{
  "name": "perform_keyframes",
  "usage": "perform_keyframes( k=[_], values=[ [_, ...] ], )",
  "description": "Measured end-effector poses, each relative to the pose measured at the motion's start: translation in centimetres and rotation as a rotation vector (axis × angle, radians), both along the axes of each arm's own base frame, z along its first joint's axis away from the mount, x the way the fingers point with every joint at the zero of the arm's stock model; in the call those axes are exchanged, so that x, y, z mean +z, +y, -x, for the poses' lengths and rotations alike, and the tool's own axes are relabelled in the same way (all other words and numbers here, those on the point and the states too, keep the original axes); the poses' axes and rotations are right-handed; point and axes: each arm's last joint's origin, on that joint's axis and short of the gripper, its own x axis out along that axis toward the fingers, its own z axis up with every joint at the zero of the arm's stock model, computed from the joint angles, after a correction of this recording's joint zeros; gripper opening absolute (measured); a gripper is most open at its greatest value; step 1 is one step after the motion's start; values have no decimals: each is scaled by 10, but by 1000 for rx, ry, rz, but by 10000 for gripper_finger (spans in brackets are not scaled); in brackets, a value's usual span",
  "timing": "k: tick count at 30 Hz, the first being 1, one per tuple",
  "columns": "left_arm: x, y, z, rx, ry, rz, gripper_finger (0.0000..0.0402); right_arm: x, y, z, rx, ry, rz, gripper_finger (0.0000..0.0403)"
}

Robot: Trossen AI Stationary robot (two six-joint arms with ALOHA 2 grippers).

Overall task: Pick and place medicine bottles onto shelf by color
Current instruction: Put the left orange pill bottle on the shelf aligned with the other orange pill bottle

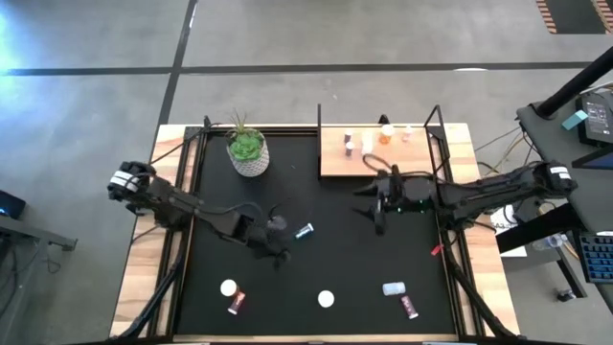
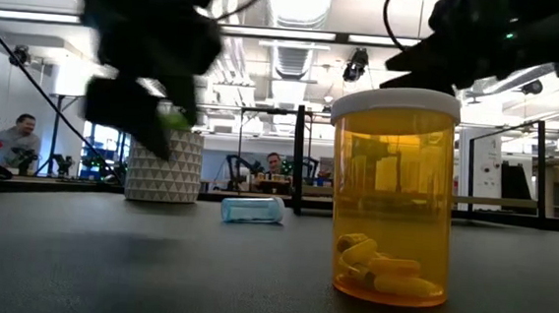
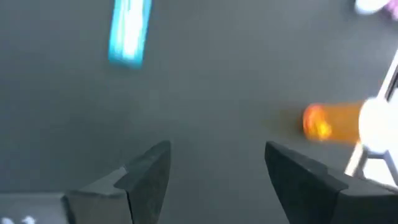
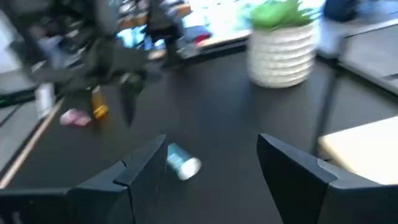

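A teal-blue medicine bottle lies on its side on the black mat near the middle. My left gripper hovers just to its left, open and empty; in its wrist view the open fingers frame bare mat, with the blue bottle beyond them. My right gripper is open and empty, above the mat just in front of the wooden shelf. Its wrist view looks past it at the blue bottle. Several small bottles stand on the shelf.
An orange bottle with a white cap stands upright near the front edge. More bottles sit at the front: white-capped, pink, pale blue, dark pink. A potted plant stands at the back left.
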Motion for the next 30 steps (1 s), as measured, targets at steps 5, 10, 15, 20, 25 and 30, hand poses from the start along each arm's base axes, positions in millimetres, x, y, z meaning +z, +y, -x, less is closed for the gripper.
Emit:
perform_keyframes(
  k=[5,10,15,20,25,30],
  values=[
    [15,-16,37,87,186,28,244,-4,29,-3,125,-9,-20,239],
    [23,-25,73,194,343,6,244,-4,51,-7,201,-67,-68,238],
    [25,-44,96,236,422,28,244,-8,67,-12,248,-90,-118,238],
    [20,-66,108,245,449,48,244,-11,76,-16,234,-132,-142,238],
    [9,-83,117,268,505,40,244,-14,82,-19,247,-152,-174,238],
    [-2,-88,115,257,537,4,244,-16,84,-21,248,-168,-209,238]
  ],
)
